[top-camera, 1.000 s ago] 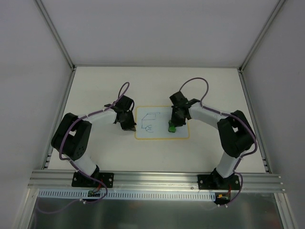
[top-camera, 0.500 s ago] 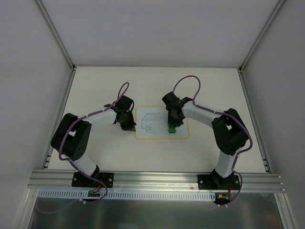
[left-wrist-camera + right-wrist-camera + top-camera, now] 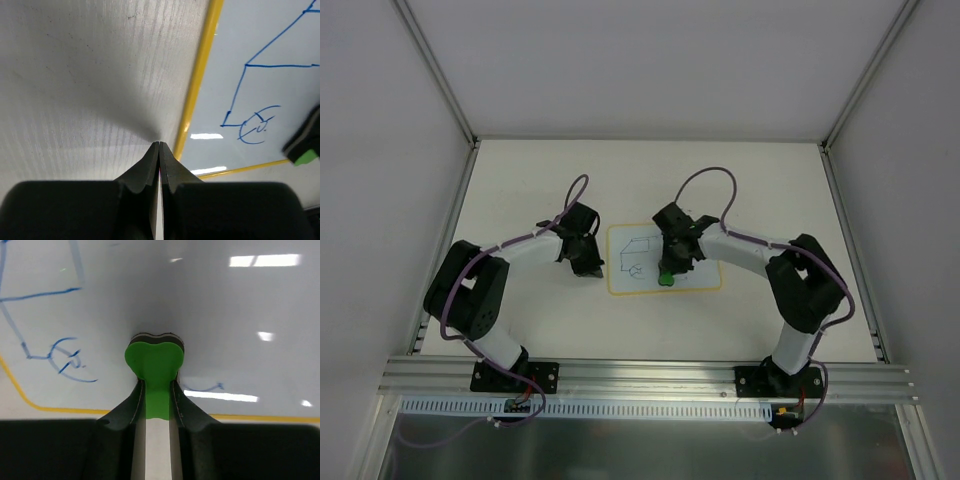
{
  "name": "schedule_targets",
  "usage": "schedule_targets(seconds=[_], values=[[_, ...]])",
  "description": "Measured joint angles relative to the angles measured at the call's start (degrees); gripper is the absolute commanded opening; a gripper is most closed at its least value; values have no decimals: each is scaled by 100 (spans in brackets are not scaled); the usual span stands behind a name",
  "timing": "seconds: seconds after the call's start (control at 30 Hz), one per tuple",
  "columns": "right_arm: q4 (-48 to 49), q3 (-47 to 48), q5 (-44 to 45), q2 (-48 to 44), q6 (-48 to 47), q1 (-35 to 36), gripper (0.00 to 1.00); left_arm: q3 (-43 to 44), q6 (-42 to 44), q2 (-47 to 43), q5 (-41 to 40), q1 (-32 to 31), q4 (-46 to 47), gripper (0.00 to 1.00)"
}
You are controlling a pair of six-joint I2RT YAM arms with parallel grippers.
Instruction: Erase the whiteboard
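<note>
The right claw (image 3: pixel 158 385) gripped the green eraser (image 3: pixel 154 356), which seemed to touch the board (image 3: pixel 225 315) directly under it. Right of the claw the board looked mostly clean. The blue drawing (image 3: pixel 67 357) to its left remained, so roughly half was left. The left claw (image 3: pixel 159 146), shut and empty, sat just left of the board's edge.

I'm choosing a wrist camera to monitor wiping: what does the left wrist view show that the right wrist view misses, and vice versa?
Left wrist only: the shut left gripper beside the yellow edge of the whiteboard, and the table surface. Right wrist only: the right gripper clamping the green eraser against the board, with a blue streak beside it. Both: the board, the blue wheel sketch, the eraser.
</note>
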Motion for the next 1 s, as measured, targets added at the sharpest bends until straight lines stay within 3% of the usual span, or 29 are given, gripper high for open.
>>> schedule_targets(seconds=[0.2, 0.5, 0.53, 0.57, 0.7, 1.0], values=[[-157, -1038, 540, -929, 48, -1091, 0, -39, -2, -59, -7, 0, -31, 0], [-308, -1010, 758, -927, -31, -1086, 0, -42, -2, -190, 7, -2, -35, 0], [-313, -999, 761, -925, -50, -1075, 1, -42, -2, -201, 7, -2, -35, 5], [-321, -979, 758, -911, -74, -1056, 0, -39, -4, -203, 13, -4, -31, 17], [-369, -863, 697, -841, -179, -964, 0, 114, -7, -199, 52, -76, -105, 33], [-417, -708, 542, -839, -468, -918, 0, 1679, 420, 538, 22, -111, -9, 38]])
